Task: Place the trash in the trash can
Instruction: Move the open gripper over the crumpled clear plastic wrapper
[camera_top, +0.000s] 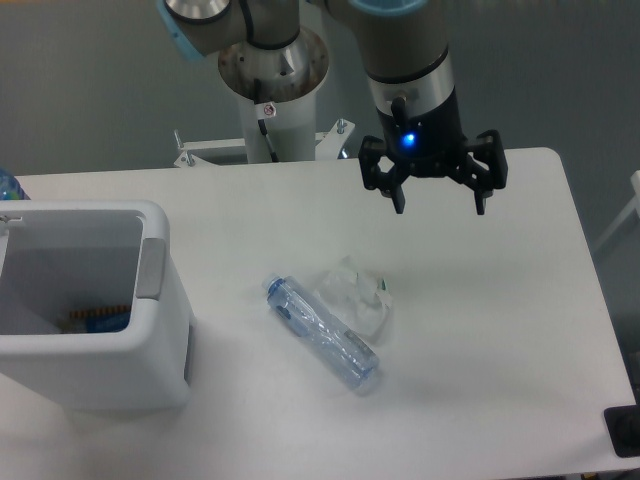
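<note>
A crushed clear water bottle (322, 333) with a bluish cap and label lies on the white table, pointing from upper left to lower right. A crumpled clear plastic wrapper (358, 298) lies right beside it, touching its upper right side. The white trash can (90, 305) with a grey side panel stands at the left, open at the top. My gripper (439, 208) hangs above the table, up and to the right of the trash. Its fingers are spread wide and hold nothing.
The arm's white base column (272, 95) stands behind the table's far edge. Some dark and orange contents (100, 318) lie at the bottom of the can. A black object (625, 432) sits at the table's right front corner.
</note>
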